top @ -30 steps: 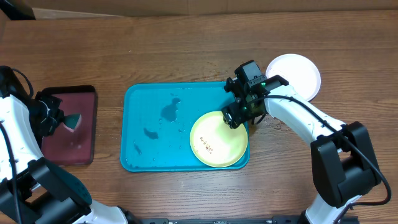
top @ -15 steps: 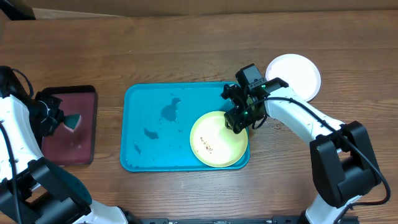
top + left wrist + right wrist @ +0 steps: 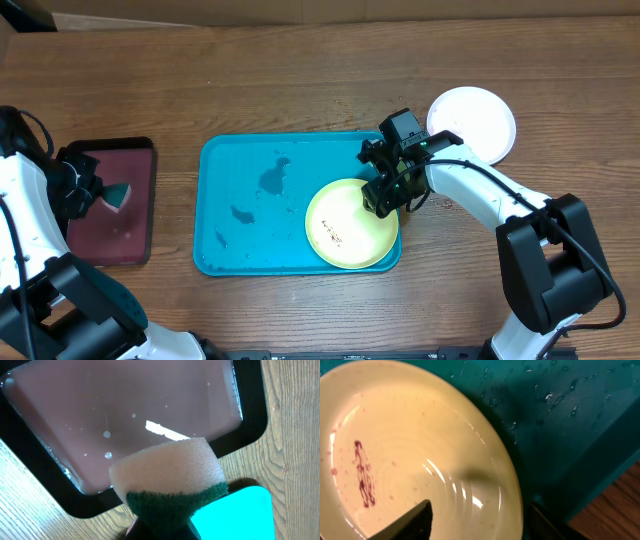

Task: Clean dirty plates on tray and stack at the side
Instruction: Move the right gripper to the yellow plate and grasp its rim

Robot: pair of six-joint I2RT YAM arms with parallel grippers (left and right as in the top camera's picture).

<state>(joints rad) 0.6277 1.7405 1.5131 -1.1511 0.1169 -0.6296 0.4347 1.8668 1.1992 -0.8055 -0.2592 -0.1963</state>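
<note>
My right claw (image 3: 385, 197) was spread over the edge of the yellow plate (image 3: 345, 225), in the tray (image 3: 240, 190) toward the tabletop's front edge. The plate could slip if I pinched only its thin lip. My left claw (image 3: 93, 190) pinched a sponge (image 3: 167, 472).

Even bright overhead light; glare streak on maroon tray (image 3: 150, 405); sponge (image 3: 167, 472) soft-focus; yellow plate (image 3: 410, 445) glinting.

Overhead looks straight down, wrist views close, yellow plate (image 3: 352, 224) shared.

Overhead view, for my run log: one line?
right gripper open astride pale yellow-green round plastic plate rim | left gripper shut on green-backed sponge
</note>
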